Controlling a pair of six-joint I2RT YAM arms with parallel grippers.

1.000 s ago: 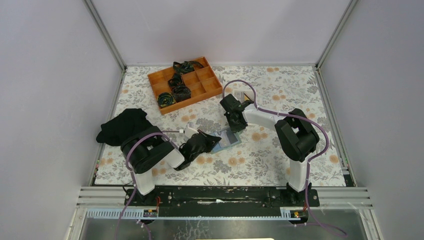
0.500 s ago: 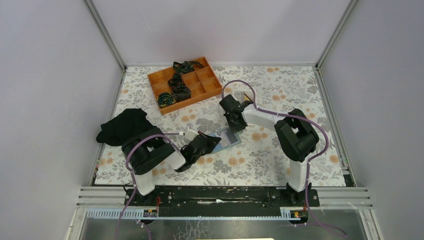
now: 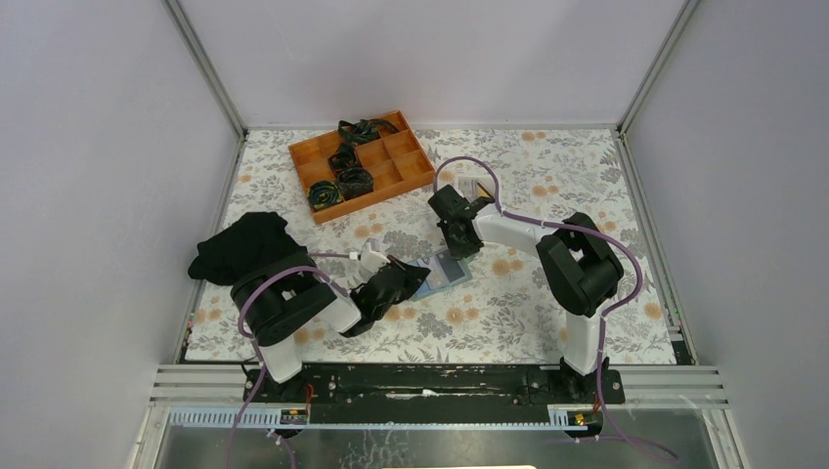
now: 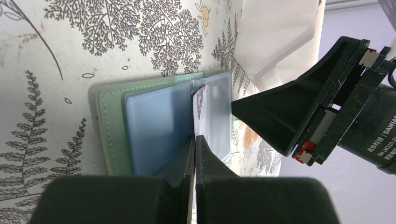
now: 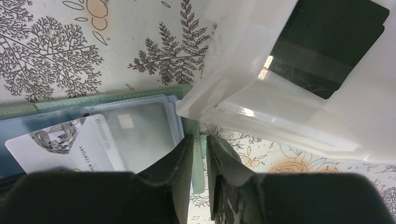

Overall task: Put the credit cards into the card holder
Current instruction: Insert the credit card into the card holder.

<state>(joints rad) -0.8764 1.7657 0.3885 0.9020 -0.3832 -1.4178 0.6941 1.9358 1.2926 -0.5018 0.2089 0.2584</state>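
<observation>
The card holder (image 3: 447,272) lies open on the floral cloth, with a sage-green cover (image 4: 111,130) and clear sleeves (image 5: 140,130). My left gripper (image 4: 195,140) is shut on a white credit card with a diamond print (image 5: 60,145). That card shows edge-on (image 4: 198,109) in the left wrist view, its front end over the sleeves. My right gripper (image 5: 200,148) is shut on the holder's green edge (image 5: 199,140), beside the tray. A black credit card (image 5: 327,42) lies in the white tray (image 5: 280,100).
An orange compartment box (image 3: 360,164) with dark rolled items stands at the back left. A black cloth (image 3: 242,246) is heaped by the left arm. The white tray (image 3: 476,188) sits just behind the right gripper (image 3: 458,244). Metal rails edge the table.
My left gripper has turned a little with the card, staying in place over the card holder. The right gripper has stayed where it was.
</observation>
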